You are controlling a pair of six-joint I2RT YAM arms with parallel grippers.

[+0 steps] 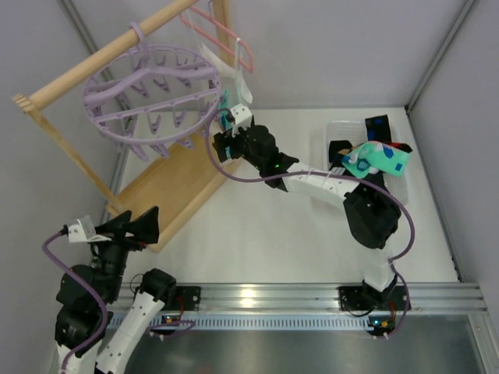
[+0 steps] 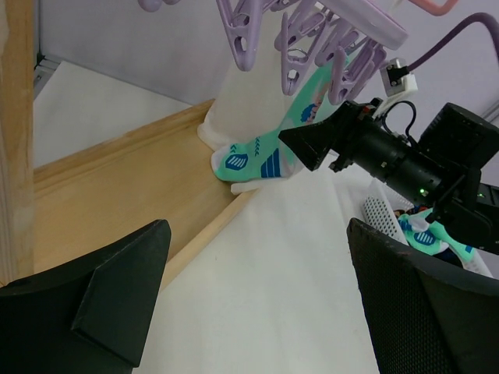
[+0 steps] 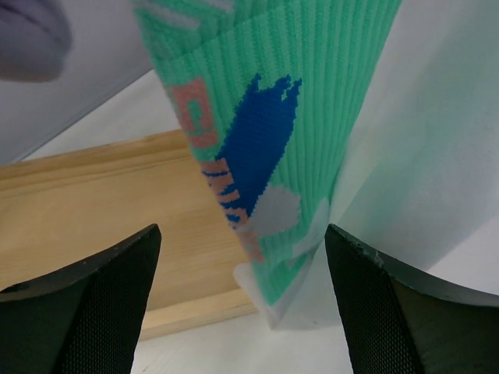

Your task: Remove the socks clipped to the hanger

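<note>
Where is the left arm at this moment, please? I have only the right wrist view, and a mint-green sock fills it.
Observer: The left tool is well away from that sock, high by the near end of the wooden stand base, open and empty.
Operator: Thank you. Is my sock the only one on the hanger?
Observer: As far as I can see, yes. The lavender hanger has one mint-green sock clipped at its right rim, and the other clips in view hang bare.
Operator: Are any socks lying elsewhere?
Observer: Yes, in a clear bin at the far right of the table: another mint-green sock among black ones.
</note>
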